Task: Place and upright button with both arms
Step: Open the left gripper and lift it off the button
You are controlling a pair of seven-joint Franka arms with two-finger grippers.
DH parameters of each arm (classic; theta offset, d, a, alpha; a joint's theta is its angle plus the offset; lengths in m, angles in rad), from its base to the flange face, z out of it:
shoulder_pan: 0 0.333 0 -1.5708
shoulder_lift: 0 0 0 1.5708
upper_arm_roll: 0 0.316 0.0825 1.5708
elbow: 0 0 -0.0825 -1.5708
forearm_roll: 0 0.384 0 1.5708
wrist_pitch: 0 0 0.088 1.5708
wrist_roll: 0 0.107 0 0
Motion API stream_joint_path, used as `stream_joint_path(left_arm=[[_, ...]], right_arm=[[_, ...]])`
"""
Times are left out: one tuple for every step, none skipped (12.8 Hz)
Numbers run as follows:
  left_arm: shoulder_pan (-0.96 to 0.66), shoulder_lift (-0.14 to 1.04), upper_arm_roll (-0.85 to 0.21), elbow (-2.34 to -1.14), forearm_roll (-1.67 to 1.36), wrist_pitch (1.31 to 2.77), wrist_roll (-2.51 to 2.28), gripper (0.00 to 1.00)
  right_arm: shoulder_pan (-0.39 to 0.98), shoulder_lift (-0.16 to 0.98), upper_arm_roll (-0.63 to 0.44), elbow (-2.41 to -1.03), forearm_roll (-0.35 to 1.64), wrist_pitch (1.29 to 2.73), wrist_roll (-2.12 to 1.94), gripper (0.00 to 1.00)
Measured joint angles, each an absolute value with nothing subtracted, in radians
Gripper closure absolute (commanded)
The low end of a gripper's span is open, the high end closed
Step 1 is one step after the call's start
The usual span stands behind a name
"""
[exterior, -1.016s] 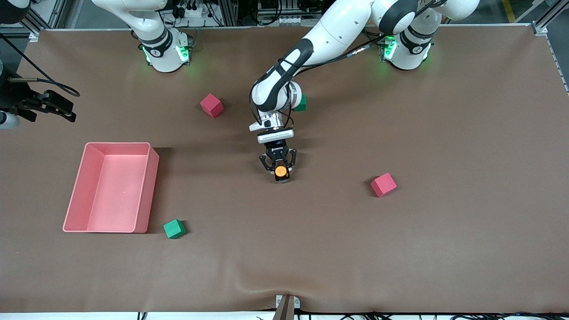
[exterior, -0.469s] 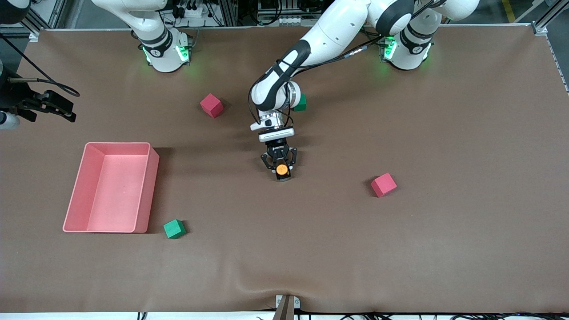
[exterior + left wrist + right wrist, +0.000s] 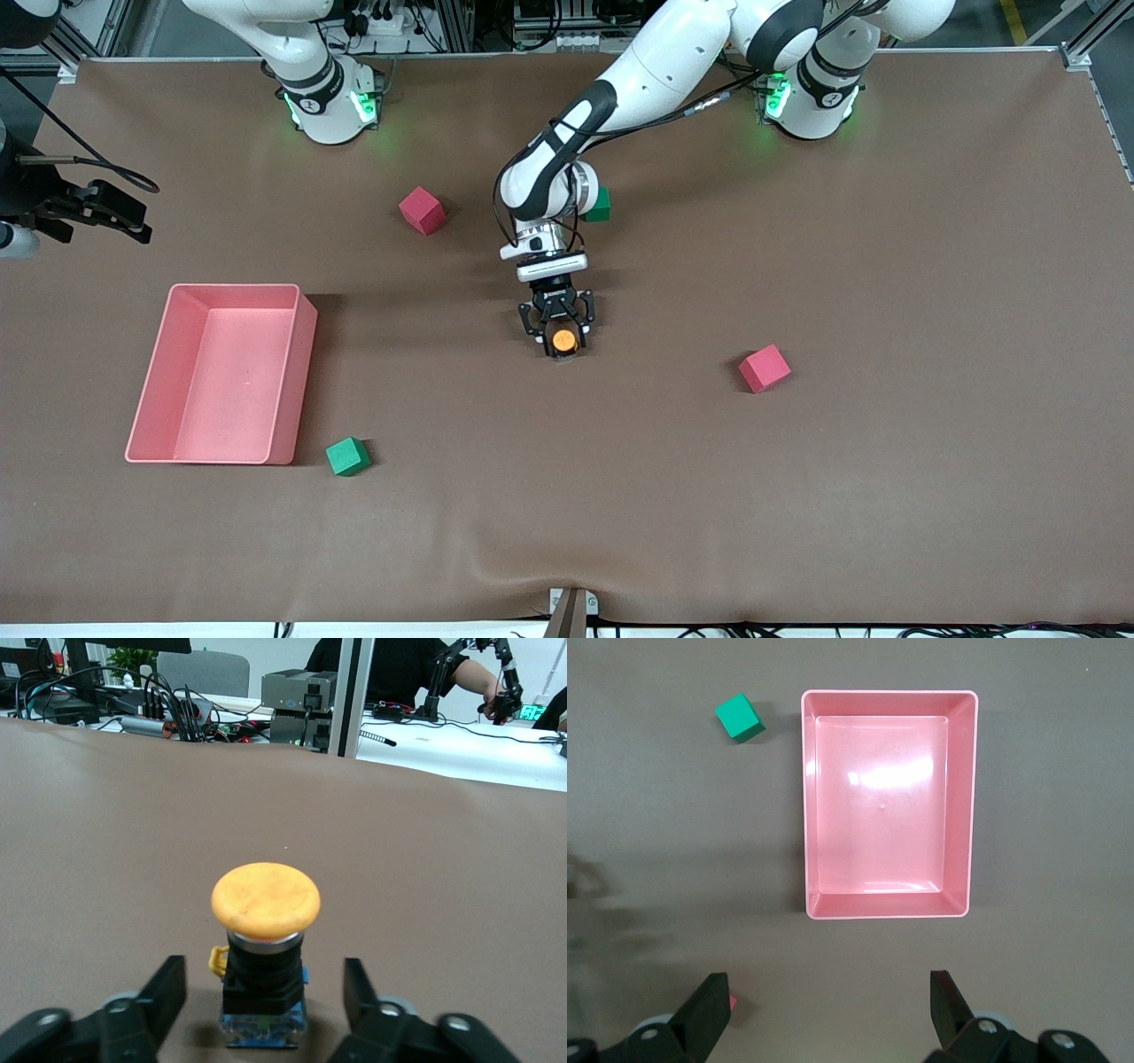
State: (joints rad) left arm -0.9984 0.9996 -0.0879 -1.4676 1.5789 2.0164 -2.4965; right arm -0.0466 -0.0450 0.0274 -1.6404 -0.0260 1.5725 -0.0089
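The button (image 3: 563, 339) stands upright on the brown table near its middle, with its orange cap up and its black body on a bluish base (image 3: 265, 904). My left gripper (image 3: 563, 342) is low at the table and open. One finger is on each side of the button, with a visible gap between each finger and the button's body (image 3: 263, 988). My right gripper (image 3: 830, 988) is open and holds nothing. It hangs high over the table beside the pink bin (image 3: 806, 806), at the right arm's end.
A pink bin (image 3: 299, 372) lies toward the right arm's end, with a green cube (image 3: 347, 456) beside its nearer corner. One red cube (image 3: 422, 210) sits near the right arm's base, another red cube (image 3: 765, 368) toward the left arm's end. A green cube (image 3: 601, 206) peeks out from under the left arm.
My left gripper has opened and let go of the button, which now stands on the table. The hand has drawn back slightly toward the bases. The right arm has not moved.
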Motion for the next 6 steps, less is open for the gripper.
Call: stream_joint_path(left_arm=[[-0.999, 0.991, -0.099, -1.458, 1.521, 2.016, -2.497, 0.0], [-1.0, 0.976, -0.114, -1.447, 1.456, 2.016, -2.496, 0.0], [-1.0, 0.949, -0.135, -1.439, 1.384, 2.015, -2.492, 0.0], [-1.001, 0.917, -0.156, -1.436, 1.308, 2.015, -2.476, 0.0], [-1.004, 0.88, -0.173, -1.434, 1.221, 2.012, -2.452, 0.0], [-1.007, 0.838, -0.184, -1.432, 1.135, 2.009, -2.428, 0.0]], right_arm=[[-0.047, -0.045, 0.027, -1.64, -0.026, 1.572, -0.009, 0.0], [-0.047, -0.045, 0.027, -1.64, -0.026, 1.572, -0.009, 0.0], [-0.047, -0.045, 0.027, -1.64, -0.026, 1.572, -0.009, 0.0], [-0.047, -0.045, 0.027, -1.641, -0.026, 1.572, -0.009, 0.0], [-0.047, -0.045, 0.027, -1.641, -0.026, 1.572, -0.009, 0.0], [-0.047, -0.045, 0.027, -1.641, -0.026, 1.572, -0.009, 0.0]])
